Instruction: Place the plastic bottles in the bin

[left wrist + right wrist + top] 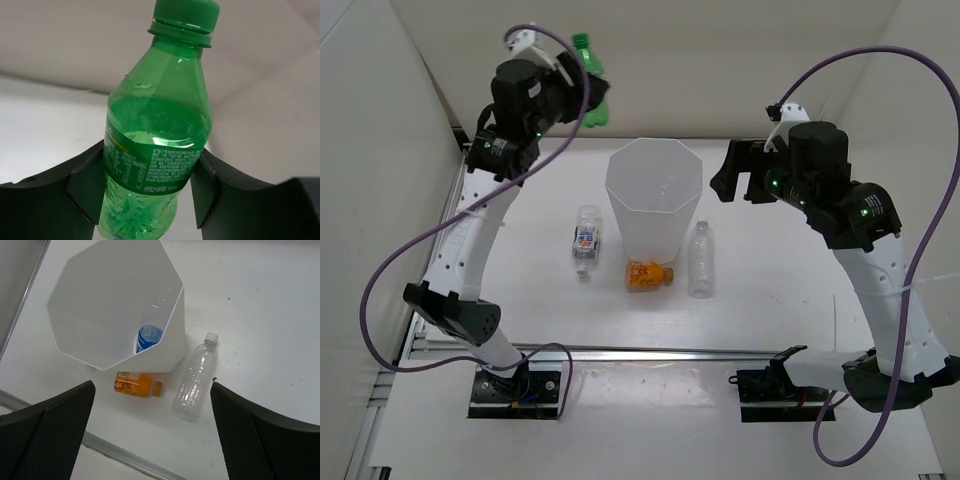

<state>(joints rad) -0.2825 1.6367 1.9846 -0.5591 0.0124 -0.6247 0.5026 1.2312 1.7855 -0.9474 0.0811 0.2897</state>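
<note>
My left gripper (582,95) is shut on the green bottle (592,80), held high to the upper left of the bin (653,205); the left wrist view shows both fingers pressed on the bottle's label (150,167). The bin (112,305) holds the blue-label bottle (148,335). The orange bottle (648,275) lies against the bin's front. The plain clear bottle (700,260) lies to its right. The white-red label bottle (586,240) lies to its left. My right gripper (738,172) is open and empty, raised to the right of the bin.
White walls enclose the table on the left, back and right. A metal rail (650,352) runs along the table's near edge, also seen in the right wrist view (120,455). Purple cables loop off both arms.
</note>
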